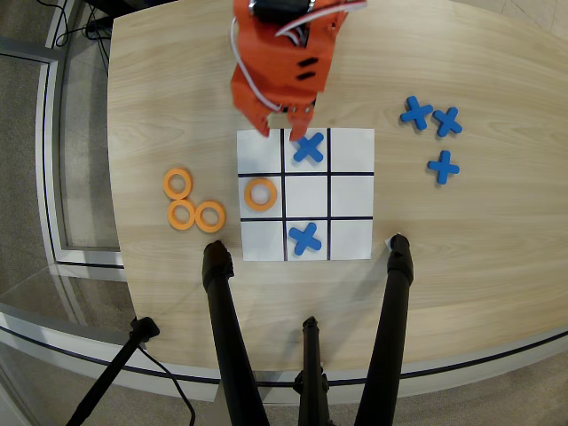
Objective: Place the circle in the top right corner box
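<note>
In the overhead view, three orange circles lie on the bare table left of the paper grid: one (177,184), one (182,214) and one (210,216). Another circle (260,194) rests in the grid's middle-left cell. The top right corner box (352,149) is a white cell with nothing in it. My orange gripper (282,131) hangs over the grid's top edge, above the top-left cell. Its fingers are spread open and hold nothing. It partly hides the top-left cell.
Blue crosses sit in the top-middle cell (308,147) and the bottom-middle cell (304,238). Three more crosses (443,166) lie on the table at the right. Black tripod legs (395,302) reach in from the near edge, beside the grid's lower corners.
</note>
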Controlling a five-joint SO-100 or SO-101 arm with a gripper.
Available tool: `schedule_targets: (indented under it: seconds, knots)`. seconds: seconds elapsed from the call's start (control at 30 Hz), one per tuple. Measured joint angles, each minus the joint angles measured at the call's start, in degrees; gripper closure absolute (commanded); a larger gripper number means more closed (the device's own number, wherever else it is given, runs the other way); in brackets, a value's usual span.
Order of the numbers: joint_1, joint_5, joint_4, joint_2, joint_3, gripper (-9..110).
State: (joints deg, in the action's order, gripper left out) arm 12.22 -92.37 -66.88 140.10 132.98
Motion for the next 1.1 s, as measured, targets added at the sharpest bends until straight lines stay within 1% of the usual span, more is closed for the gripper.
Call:
schedule_targets:
  seconds: [0.23, 0.37, 0.57, 0.67, 0.83, 1.1]
  knots:
    - [4.57, 1.67, 5.54, -22.50, -17.05, 88]
    - [6.50, 1.85, 9.40, -33.66, -23.38, 88]
    - [8.88, 2.20, 11.78, -47.55, -32.52, 88]
    - [9.84, 2.20, 13.27, -53.00, -35.95, 86]
    - [10.72, 2.20, 14.59, -61.35, -42.10, 86]
    - [12.57, 2.20, 14.59, -68.82, -49.48, 86]
